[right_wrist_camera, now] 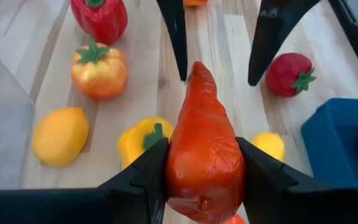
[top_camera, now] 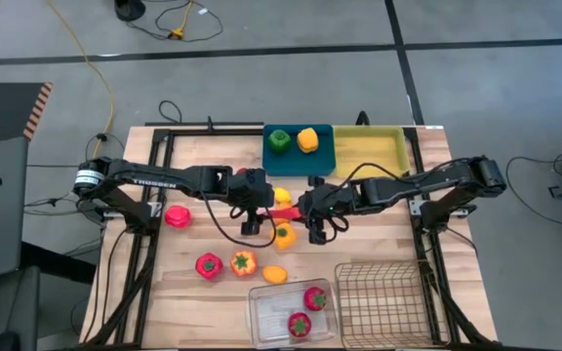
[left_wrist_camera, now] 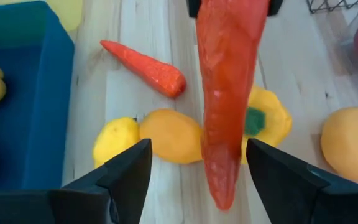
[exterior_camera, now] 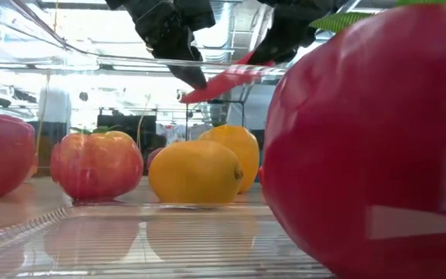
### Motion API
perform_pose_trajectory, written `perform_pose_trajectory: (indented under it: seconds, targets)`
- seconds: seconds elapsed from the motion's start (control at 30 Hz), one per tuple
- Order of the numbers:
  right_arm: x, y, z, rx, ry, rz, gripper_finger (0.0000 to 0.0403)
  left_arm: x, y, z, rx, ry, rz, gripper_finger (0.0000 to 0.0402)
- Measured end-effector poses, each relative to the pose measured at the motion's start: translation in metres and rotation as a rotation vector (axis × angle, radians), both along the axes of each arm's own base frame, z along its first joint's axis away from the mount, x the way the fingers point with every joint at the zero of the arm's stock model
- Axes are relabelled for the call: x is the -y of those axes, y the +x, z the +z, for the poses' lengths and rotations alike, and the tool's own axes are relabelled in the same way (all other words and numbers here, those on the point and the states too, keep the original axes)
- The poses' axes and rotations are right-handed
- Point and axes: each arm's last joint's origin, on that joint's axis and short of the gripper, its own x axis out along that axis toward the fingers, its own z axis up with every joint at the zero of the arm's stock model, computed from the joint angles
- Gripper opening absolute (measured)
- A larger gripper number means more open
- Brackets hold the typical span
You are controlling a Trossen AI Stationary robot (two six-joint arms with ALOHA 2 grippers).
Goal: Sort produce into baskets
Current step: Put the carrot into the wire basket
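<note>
Handing over a long glossy red-orange carrot-shaped toy (right_wrist_camera: 204, 155) is the step in hand, judged from the layout. Left gripper (left_wrist_camera: 194, 168) stands spread, its dark fingers either side of the toy's tip without touching. Right gripper (right_wrist_camera: 201, 174) pinches the toy's thick end, holding it in the air between both grippers above the wooden table (top_camera: 398, 239). Next move likely calls for carrying it to a basket. White lettering on the left arm (top_camera: 154, 182) appears to read TROSSEN.
</note>
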Motion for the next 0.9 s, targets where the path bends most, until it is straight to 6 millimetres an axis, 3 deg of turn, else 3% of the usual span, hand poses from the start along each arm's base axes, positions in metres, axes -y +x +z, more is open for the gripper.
perform_pose_trajectory:
  seconds: [0.37, 0.9]
  targets:
    - [-0.009, -0.017, 0.042, -0.226, 0.070, -0.034, 0.0185, 0.000, -0.003, -0.003, -0.044, 0.008, -0.013, 0.0249]
    - [-0.093, -0.062, 0.088, -0.386, 0.340, 0.002, 0.0184, 0.000, -0.003, -0.002, -0.043, 0.006, -0.011, 0.0249]
